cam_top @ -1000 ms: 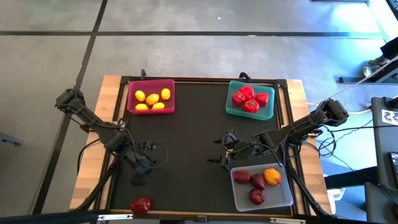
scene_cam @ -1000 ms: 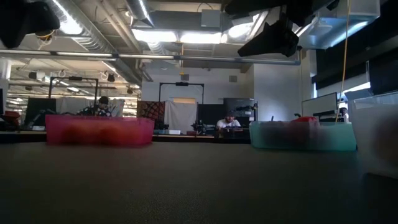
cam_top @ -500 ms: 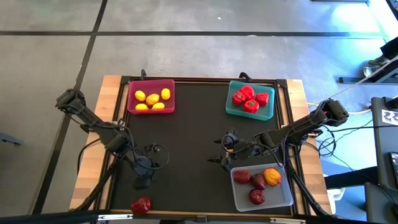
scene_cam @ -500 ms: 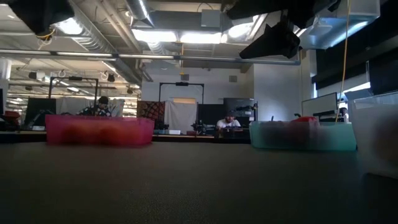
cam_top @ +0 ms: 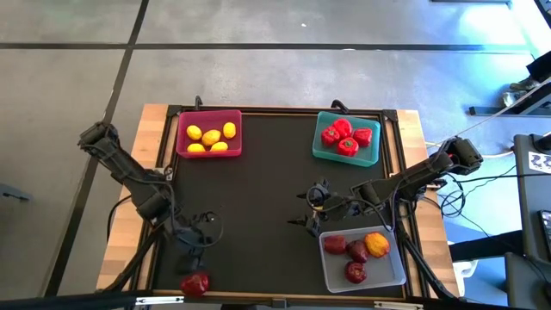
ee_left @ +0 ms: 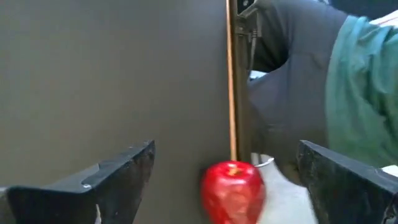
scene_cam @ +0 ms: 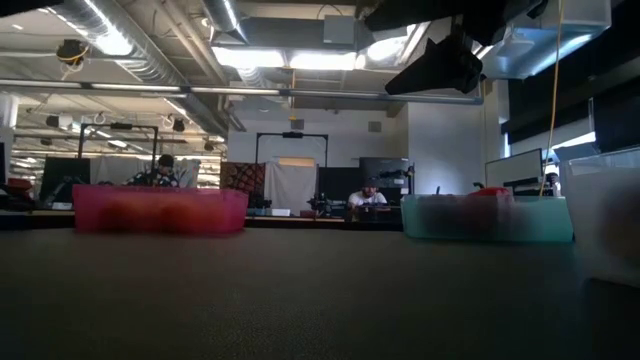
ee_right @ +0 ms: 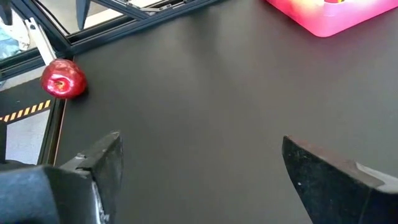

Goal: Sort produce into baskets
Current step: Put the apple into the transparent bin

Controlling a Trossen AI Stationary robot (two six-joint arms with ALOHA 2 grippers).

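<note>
Overhead, one red apple (cam_top: 195, 283) lies alone on the black table (cam_top: 258, 198) at its near left edge, outside every basket. The left gripper (cam_top: 193, 255) hangs just beside it, empty. The pink basket (cam_top: 209, 135) holds yellow lemons (cam_top: 210, 139), the teal basket (cam_top: 346, 138) holds red peppers (cam_top: 343, 136), and the clear basket (cam_top: 362, 257) holds dark apples with one orange-yellow piece (cam_top: 376, 244) among them. The right gripper (cam_top: 307, 209) waits near the clear basket, spread and holding nothing.

Low across the table, the pink basket (scene_cam: 160, 211) and teal basket (scene_cam: 487, 218) stand well apart; the apple is out of sight.

Past the left wrist's fingers (ee_left: 118, 171), spread wide, the apple (ee_left: 232, 191) sits glossy and round, stem dimple up, right by the raised edge rail (ee_left: 232, 81). It lies nearer one finger than the other, so an uncentred closing could nudge it away to roll, and the rail may block a finger.

From the right wrist, the apple (ee_right: 63, 79) shows far off by the corner, with the pink basket (ee_right: 326, 14) opposite; the fingers (ee_right: 99, 171) stand wide apart, empty.
</note>
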